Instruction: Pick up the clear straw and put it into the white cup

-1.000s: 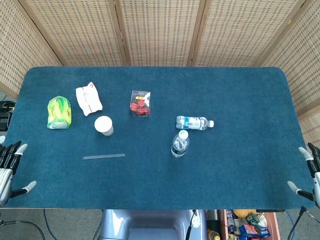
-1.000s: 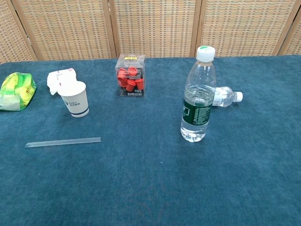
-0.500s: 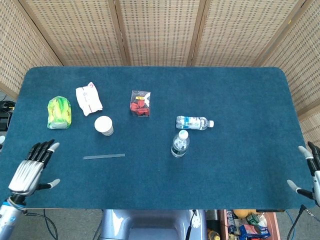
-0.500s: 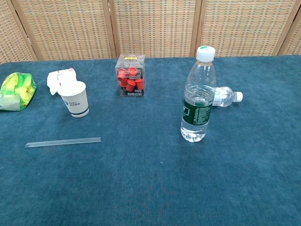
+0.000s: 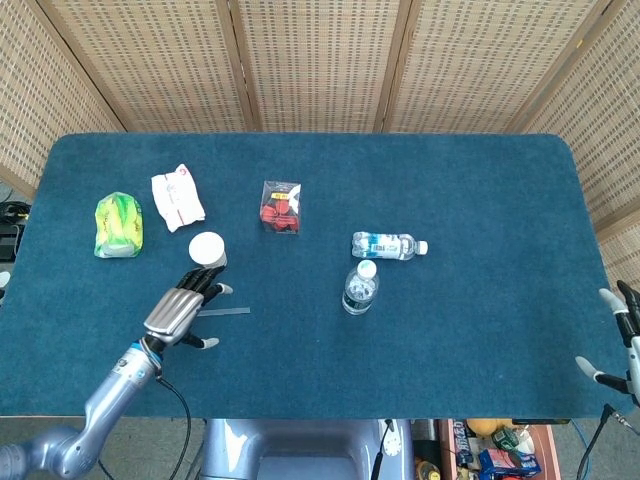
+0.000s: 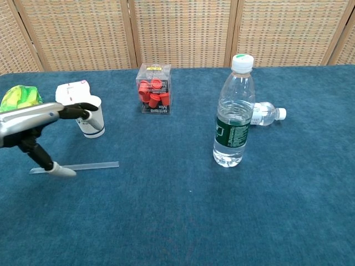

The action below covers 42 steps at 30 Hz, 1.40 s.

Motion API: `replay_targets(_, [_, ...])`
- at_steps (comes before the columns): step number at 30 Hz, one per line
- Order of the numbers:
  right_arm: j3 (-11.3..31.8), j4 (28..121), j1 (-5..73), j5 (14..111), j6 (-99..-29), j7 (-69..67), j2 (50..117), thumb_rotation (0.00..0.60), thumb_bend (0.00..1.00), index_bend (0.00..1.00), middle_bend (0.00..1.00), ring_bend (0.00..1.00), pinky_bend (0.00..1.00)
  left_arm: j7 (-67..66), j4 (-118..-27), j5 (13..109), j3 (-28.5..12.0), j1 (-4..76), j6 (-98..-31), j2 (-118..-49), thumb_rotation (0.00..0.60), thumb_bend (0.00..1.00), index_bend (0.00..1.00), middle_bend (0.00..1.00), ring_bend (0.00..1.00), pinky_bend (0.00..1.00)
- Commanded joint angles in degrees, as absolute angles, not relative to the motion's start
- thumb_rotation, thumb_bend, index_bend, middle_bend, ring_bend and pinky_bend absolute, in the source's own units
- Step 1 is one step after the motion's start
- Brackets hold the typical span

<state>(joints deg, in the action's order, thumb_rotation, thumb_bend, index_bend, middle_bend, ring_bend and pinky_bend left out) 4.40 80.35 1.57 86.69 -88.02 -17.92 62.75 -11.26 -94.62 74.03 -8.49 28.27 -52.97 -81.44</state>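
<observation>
The clear straw (image 6: 91, 165) (image 5: 232, 311) lies flat on the blue table, just in front of the white cup (image 5: 207, 249) (image 6: 91, 118), which stands upright. My left hand (image 5: 183, 309) (image 6: 34, 124) hovers over the straw's left end with fingers stretched out and thumb pointing down, holding nothing. The hand hides the left part of the straw in the head view. My right hand (image 5: 622, 345) sits open at the table's right edge, far from both.
A green packet (image 5: 118, 224) and a white packet (image 5: 176, 196) lie left of the cup. A clear box of red caps (image 5: 281, 206) stands behind. An upright water bottle (image 5: 359, 287) and a lying small bottle (image 5: 387, 245) are in the middle.
My left hand has swept in from the table's left edge to over the straw's left end. The straw, the cup and my right hand have stayed put.
</observation>
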Motion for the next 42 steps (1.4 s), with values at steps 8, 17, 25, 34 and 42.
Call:
replay_targets(8, [4.0, 80.3, 1.6, 87.4, -88.1, -18.1, 62.7, 0.600, 0.00, 0.00, 0.00, 0.00, 0.00, -16.2, -93.9, 66.8, -8.3, 31.7, -50.5, -84.6, 0.600, 0.15, 0.24, 0.00, 0.00, 0.00])
replay_targets(17, [4.0, 80.2, 1.8, 87.0, -87.3, -18.2, 62.7, 0.600, 0.00, 0.00, 0.00, 0.00, 0.00, -17.9, -91.2, 61.3, -9.7, 34.9, -49.4, -86.8, 0.600, 0.25, 0.29, 0.00, 0.00, 0.00])
replay_targets(25, [4.0, 80.2, 2.1, 86.8, -86.8, -18.0, 62.7, 0.600, 0.00, 0.00, 0.00, 0.00, 0.00, -21.5, -87.0, 56.4, -9.8, 37.5, -49.3, -90.5, 0.600, 0.27, 0.38, 0.00, 0.00, 0.00])
replay_targets(34, [3.9, 80.1, 2.2, 86.7, -86.2, -17.9, 62.8, 0.600, 0.00, 0.00, 0.00, 0.00, 0.00, -22.6, -82.7, 54.2, -9.7, 39.7, -48.8, -94.4, 0.600, 0.31, 0.41, 0.00, 0.00, 0.00])
replay_targets(42, [4.0, 80.0, 2.2, 86.2, -86.0, -18.4, 62.7, 0.600, 0.00, 0.00, 0.00, 0.00, 0.00, -23.7, -80.9, 52.3, -9.3, 40.5, -49.2, -95.7, 0.600, 0.34, 0.46, 0.00, 0.00, 0.00])
